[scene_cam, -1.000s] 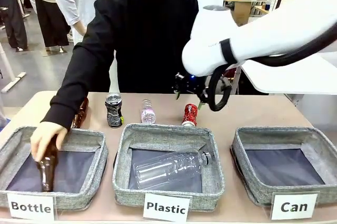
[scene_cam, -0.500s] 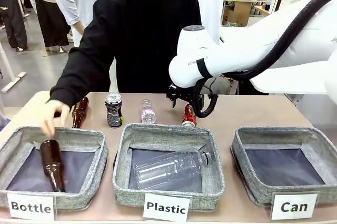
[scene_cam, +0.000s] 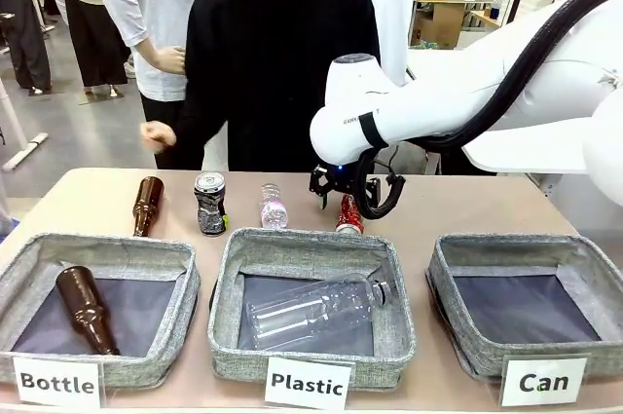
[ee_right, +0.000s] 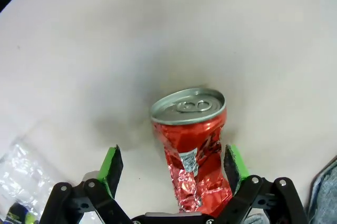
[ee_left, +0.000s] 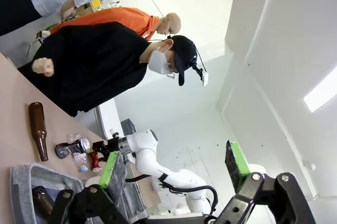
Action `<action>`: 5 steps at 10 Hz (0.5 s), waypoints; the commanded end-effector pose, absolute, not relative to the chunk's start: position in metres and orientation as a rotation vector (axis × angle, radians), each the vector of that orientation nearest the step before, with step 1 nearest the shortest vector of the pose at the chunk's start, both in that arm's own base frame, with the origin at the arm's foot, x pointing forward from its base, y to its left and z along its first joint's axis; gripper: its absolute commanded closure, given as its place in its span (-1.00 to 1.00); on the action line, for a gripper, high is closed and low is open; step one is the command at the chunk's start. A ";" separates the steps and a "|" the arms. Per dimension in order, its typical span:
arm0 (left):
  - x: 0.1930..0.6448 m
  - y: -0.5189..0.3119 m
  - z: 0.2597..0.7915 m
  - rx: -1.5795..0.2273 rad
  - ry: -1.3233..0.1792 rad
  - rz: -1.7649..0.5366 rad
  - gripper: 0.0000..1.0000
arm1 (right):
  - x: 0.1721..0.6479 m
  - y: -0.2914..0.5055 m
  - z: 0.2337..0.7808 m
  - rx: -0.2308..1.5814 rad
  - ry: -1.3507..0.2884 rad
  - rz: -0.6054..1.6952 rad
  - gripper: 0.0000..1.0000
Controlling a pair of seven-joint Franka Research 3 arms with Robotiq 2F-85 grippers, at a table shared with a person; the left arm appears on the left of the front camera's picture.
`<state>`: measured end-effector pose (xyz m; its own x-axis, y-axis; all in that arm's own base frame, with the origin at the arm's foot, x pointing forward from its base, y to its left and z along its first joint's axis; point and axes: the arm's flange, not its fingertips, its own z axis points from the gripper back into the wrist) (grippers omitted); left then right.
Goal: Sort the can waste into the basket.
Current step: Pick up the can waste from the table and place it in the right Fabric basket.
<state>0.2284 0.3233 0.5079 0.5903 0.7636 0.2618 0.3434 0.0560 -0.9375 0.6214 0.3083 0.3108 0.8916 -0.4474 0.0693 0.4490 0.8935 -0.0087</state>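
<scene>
Lowered since a second ago, the right arm [scene_cam: 438,107] hangs over the table's [scene_cam: 467,205] far side. Basket [scene_cam: 526,244] signed "Can" sits at 4 o'clock of the red can [ee_right: 192,129], which stands between the wide-set pads [ee_right: 111,162] of the right gripper [ee_right: 172,162]; dark can [scene_cam: 209,205] at its 9 o'clock. Left gripper [ee_left: 172,163] gapes wide.

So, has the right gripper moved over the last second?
Yes. The right gripper has shifted left and down, to the red can behind the Plastic basket's far rim.

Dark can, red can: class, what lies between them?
A small clear bottle sits between the dark can and the red can, apart from both, in the front view.
</scene>
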 end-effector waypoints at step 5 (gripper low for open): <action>0.229 0.305 0.500 -1.566 -0.915 0.356 -1.00 | 0.629 0.301 0.303 -0.011 -0.111 -0.467 0.20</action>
